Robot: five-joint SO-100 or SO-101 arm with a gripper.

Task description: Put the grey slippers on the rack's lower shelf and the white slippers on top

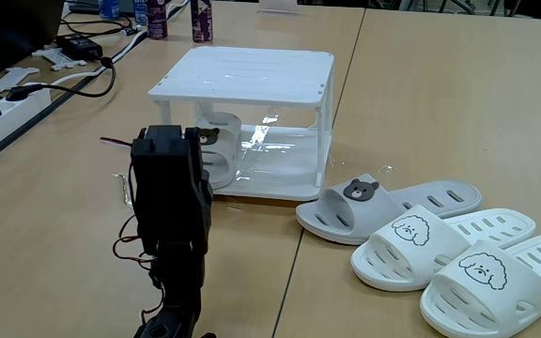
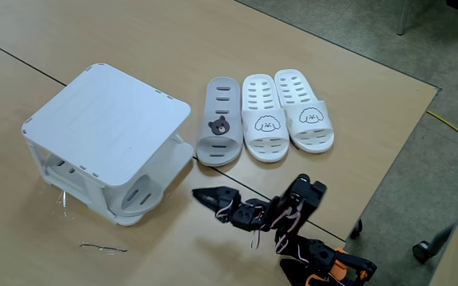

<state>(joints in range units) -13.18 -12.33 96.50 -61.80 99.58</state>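
One grey slipper (image 2: 220, 123) beside rack (image 2: 110, 111); tool (image 2: 199, 193) closed, empty, above open tabletop (image 2: 356, 87).

The rack (image 1: 242, 75) is white plastic; its lower shelf (image 1: 285, 164) is glossy and reflective. Grey slippers (image 1: 388, 205) and white slippers (image 1: 444, 246) look matt rubber. The table (image 1: 421, 94) is smooth wood-grain laminate.

One grey slipper (image 1: 388, 208) lies on the desk (image 1: 440, 84) beside two white slippers (image 1: 444, 246). Another grey slipper (image 1: 219, 150) sits on the rack's (image 1: 242, 80) lower shelf (image 1: 285, 169).
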